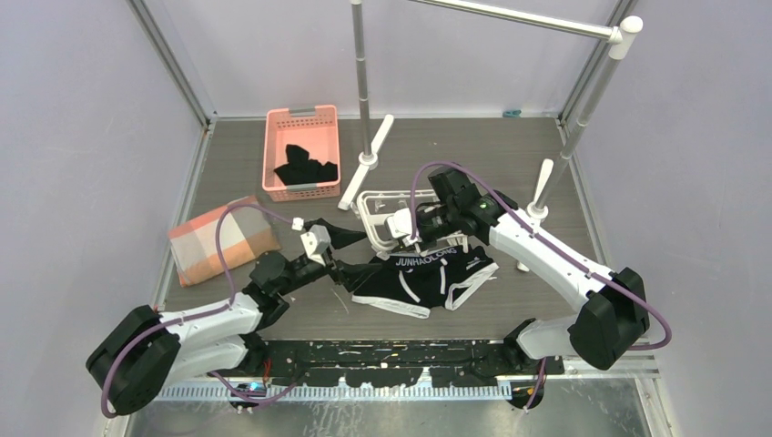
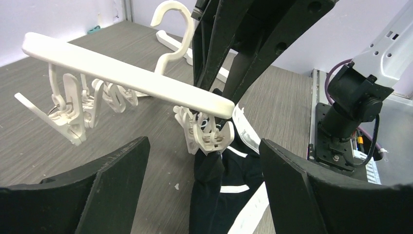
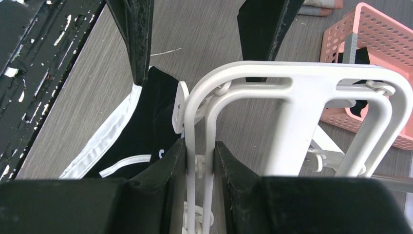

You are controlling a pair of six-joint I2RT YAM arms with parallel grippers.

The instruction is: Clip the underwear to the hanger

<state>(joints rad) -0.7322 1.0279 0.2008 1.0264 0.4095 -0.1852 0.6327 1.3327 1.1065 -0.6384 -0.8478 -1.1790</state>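
Note:
The black underwear (image 1: 426,275), with white piping and JUNHAOLONG lettering, lies on the table mid-front. The white hanger (image 1: 386,211) is held tilted just above its far edge. My right gripper (image 1: 411,228) is shut on the hanger's thin side bars (image 3: 199,161). In the left wrist view a corner clip (image 2: 210,137) under the hanger bar (image 2: 122,73) pinches a bunched corner of the underwear (image 2: 221,190). My left gripper (image 2: 203,146) is open and empty, its fingers either side of that clipped corner without touching. In the top view it (image 1: 344,255) is at the underwear's left end.
A pink basket (image 1: 273,155) holding a plain black garment stands at the back left. A folded checked cloth (image 1: 223,238) lies at the left. The grey metal rail stand (image 1: 363,82) with white feet (image 1: 366,164) stands behind the hanger, its right post (image 1: 583,109) at the far right.

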